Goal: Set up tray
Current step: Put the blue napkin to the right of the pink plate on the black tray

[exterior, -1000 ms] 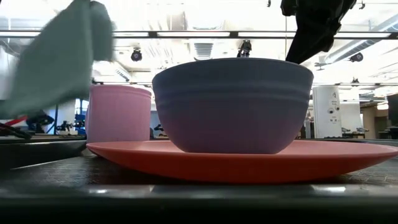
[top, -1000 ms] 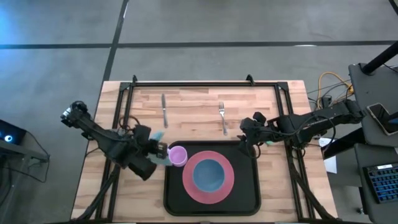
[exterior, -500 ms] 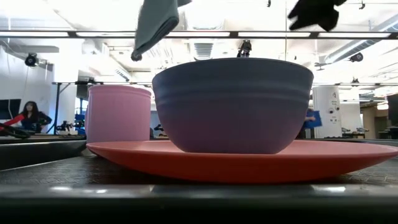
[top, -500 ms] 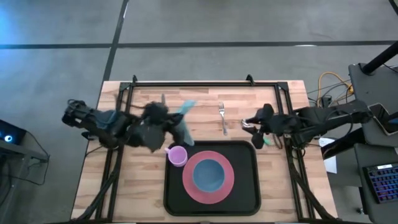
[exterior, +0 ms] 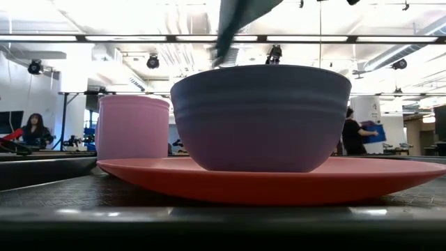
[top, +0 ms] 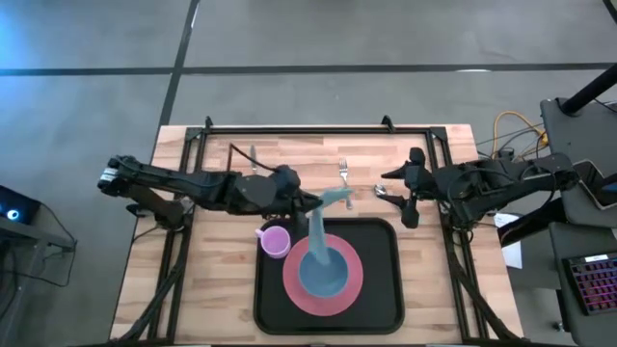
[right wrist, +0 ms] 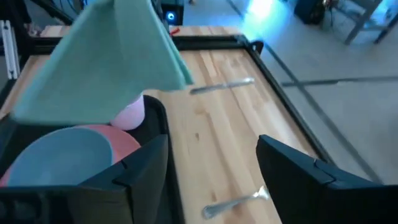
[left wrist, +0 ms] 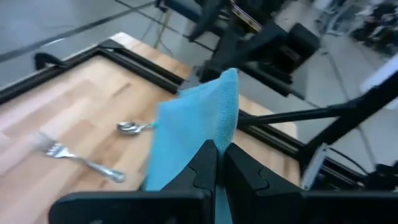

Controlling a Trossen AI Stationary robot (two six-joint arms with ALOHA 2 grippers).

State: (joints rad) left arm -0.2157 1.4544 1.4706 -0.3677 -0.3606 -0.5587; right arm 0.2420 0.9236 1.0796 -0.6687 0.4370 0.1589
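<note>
A teal napkin [top: 318,236] hangs from my left gripper [top: 307,200], which is shut on it above the far edge of the black tray [top: 386,289]. Its lower end [exterior: 224,49] dangles just above the blue bowl [top: 335,281]. The bowl stands on the pink plate [top: 292,280], and the plate's underside rests on the tray. A pink cup [top: 276,241] stands upright at the tray's far left corner. My right gripper [right wrist: 214,174] is open, off the tray's far right corner [top: 400,188], with nothing between its fingers. My left gripper pinches the napkin between its two fingers [left wrist: 206,165], a little below one corner [left wrist: 231,78] that sticks out past them. The fingers come nearly level from the table's left. The cloth hangs slack below them, lifted clear of bowl and table; one layer or several, I cannot tell.
A fork [left wrist: 81,158] and a spoon [left wrist: 134,127] lie on the bare wood beyond the tray's far edge, the spoon [right wrist: 236,202] just below my right gripper. A black frame [top: 318,128] borders the table. People move in the room behind [exterior: 359,136].
My left gripper has swung from the tray's left edge toward the far edge and then right, rolling its wrist, and now holds the napkin over the bowl. My right gripper has risen and drawn back toward the table's right edge, and its fingers stand wider apart.
</note>
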